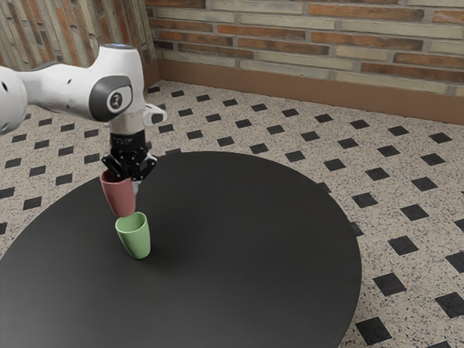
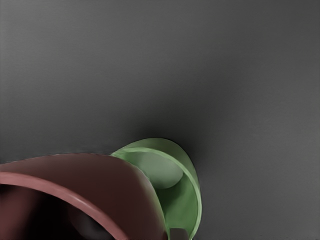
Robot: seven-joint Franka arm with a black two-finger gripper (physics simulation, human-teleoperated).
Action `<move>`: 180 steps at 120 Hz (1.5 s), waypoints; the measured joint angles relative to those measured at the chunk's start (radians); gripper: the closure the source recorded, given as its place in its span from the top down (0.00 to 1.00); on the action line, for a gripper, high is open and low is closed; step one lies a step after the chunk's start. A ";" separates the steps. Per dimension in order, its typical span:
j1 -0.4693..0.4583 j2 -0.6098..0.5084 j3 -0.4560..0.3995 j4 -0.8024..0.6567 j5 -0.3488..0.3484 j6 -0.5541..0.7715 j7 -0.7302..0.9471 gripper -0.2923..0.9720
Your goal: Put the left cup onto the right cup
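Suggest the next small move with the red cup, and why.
Probably nudge the hand toward the exterior view's right to centre the red cup over the green cup before lowering: held tilted, its base sits just above the green rim, and the wrist view shows the green mouth offset beside it.

A round black table [image 1: 254, 239] is seen taking up most of the foreground, matte and pretty plain. It's set on a speckled floor [image 1: 377, 156] dotted with black diamond tiles, and a brick wall [image 1: 326, 36] with a brown baseboard [image 1: 304, 83] is seen behind.
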 joint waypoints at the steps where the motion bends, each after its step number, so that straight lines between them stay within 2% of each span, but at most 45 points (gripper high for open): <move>1: 0.000 0.000 0.000 -0.001 0.000 0.000 -0.001 0.15; 150: -0.011 -0.005 -0.012 -0.085 -0.021 0.097 -0.051 0.15; 153: -0.011 -0.005 -0.012 -0.086 -0.022 0.099 -0.051 0.16; 170: -0.011 -0.005 -0.012 -0.087 -0.028 0.104 -0.051 0.41; 180: -0.011 -0.005 -0.012 -0.087 -0.030 0.106 -0.053 0.52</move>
